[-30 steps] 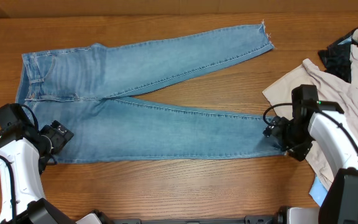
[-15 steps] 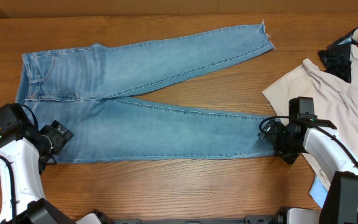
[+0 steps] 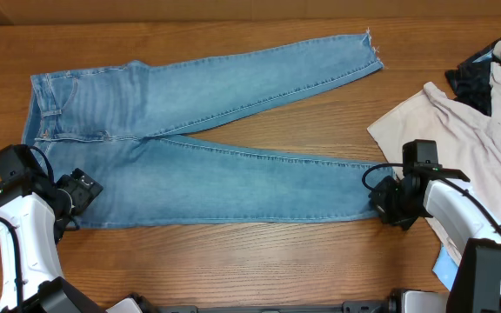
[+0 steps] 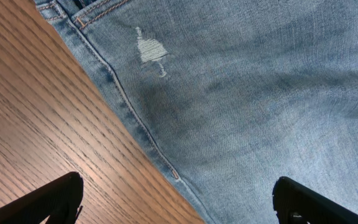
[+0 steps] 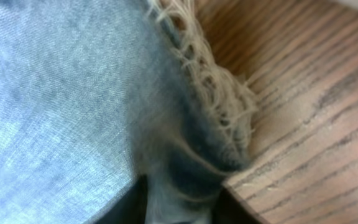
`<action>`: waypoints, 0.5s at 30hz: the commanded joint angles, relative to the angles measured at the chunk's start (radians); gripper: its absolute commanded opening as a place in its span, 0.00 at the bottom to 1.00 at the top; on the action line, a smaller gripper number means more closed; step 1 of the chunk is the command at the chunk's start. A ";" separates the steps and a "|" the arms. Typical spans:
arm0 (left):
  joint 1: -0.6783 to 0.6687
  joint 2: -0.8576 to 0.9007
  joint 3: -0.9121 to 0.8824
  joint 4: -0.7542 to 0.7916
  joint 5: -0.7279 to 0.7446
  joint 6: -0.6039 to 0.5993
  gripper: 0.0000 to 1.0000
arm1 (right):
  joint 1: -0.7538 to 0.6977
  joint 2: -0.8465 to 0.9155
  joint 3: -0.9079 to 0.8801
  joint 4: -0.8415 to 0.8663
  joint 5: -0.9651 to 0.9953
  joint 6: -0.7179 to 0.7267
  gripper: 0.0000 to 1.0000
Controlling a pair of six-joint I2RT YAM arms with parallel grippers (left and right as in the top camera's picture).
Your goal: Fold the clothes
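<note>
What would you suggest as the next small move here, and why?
Probably lower the left claw and close it on the edge of the jeans: it hangs open over the side seam, while the right claw already seems to pinch the frayed hem.

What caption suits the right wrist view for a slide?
Right gripper pinching the frayed hem of light-blue jeans on a wooden table.
</note>
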 commanded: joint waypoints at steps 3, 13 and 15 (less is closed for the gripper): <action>-0.005 -0.015 -0.011 -0.003 -0.013 -0.014 1.00 | 0.002 -0.075 -0.019 -0.001 -0.001 0.003 0.04; -0.005 -0.015 -0.011 -0.027 -0.071 -0.016 1.00 | 0.002 -0.103 -0.019 -0.003 0.000 -0.022 0.04; -0.003 -0.015 -0.011 -0.058 -0.138 -0.089 1.00 | 0.001 -0.104 -0.018 -0.027 0.064 -0.019 0.04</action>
